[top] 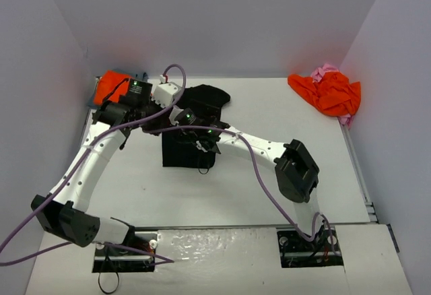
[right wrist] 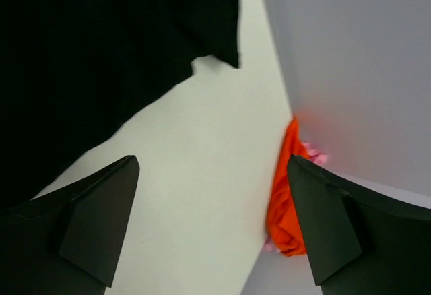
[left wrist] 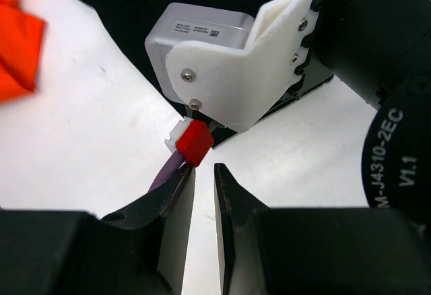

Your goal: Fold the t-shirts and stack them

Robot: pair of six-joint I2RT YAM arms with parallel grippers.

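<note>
The black t-shirt lies partly folded in the middle-left of the table, and both arms meet over its far end. In the right wrist view the black t-shirt fills the upper left. My right gripper is wide open over bare table and holds nothing. My left gripper hangs just left of the right arm's white camera mount, its jaws almost together with only a thin gap and nothing between them. From above, the left gripper and right gripper are hard to pick out among the dark parts.
One orange t-shirt lies on blue-grey cloth at the back left. Another orange t-shirt sits crumpled on a pink one at the back right by the wall. Purple cables loop around the wrists.
</note>
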